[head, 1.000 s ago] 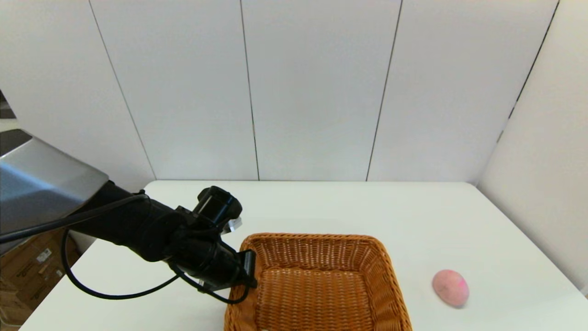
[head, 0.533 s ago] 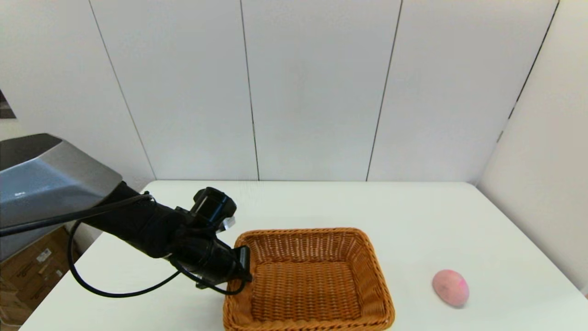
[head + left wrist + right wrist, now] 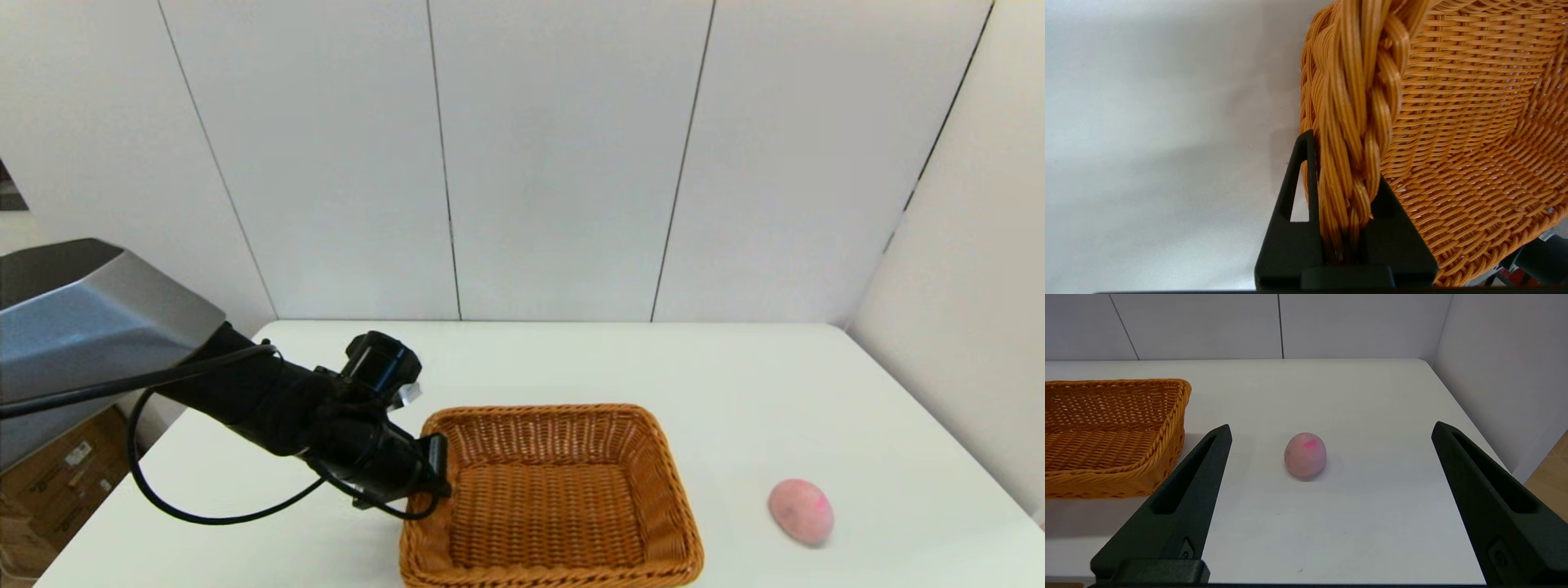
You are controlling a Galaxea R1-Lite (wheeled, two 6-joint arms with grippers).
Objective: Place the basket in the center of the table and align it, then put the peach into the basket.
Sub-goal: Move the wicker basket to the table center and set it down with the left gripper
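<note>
**Left gripper pinched the basket rim; peach lay ahead of the spread right fingers**

The left gripper [image 3: 437,472] was clamped on the left-hand braided rim of the rectangular orange-brown woven wicker basket [image 3: 552,498], one black finger [image 3: 1290,196] outside the wall and the other inside, the braid squeezed between them. The basket sat flat on the large plain white table [image 3: 735,384], near its front edge and roughly midway across, its sides about square with the table's edges. Its long axis, by my reading, ran across the table from 9 o'clock to 3 o'clock.

The small roundish pale-pink peach [image 3: 801,511] with a darker pink blotch rested on the bare tabletop at about 3 o'clock from the basket, well apart from it.

The right gripper [image 3: 1331,498] did not appear in the head view; its wrist camera showed its two black fingers spread wide and holding nothing, with the peach [image 3: 1305,454] straight ahead at 12 o'clock, centred between them, and the basket [image 3: 1114,437] off at about 10 o'clock. The right arm was therefore clearly the nearer one for the peach, and a forward reach should bring the fruit between the fingers.

No brand, label or writing could be read on the basket, the peach or the grippers.
</note>
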